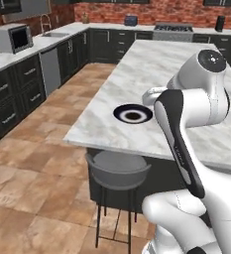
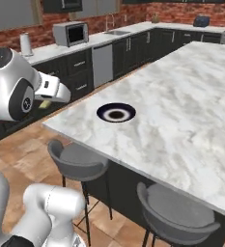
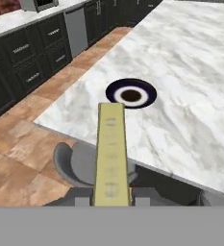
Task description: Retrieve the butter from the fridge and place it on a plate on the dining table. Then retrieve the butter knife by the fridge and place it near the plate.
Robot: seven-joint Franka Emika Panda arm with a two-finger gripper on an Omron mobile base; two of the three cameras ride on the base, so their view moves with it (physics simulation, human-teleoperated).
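Pointing lengthwise toward the plate [image 3: 131, 93], butter [image 3: 112, 153] clamped in gripper [image 3: 112, 201], above table edge.

Terracotta tile floor [image 1: 42, 163]; red brick back wall [image 1: 151, 11]; dark cabinets [image 1: 18, 84] under pale marble counter [image 1: 3, 57]; silver microwave [image 1: 12, 37]; grey round stools [image 2: 77, 161].

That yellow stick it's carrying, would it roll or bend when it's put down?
Probably neither. The butter looks flat-sided and boxy, so it should lie still on the plate. It juts straight out from the gripper without drooping, so it seems stiff. It looks small, likely light.
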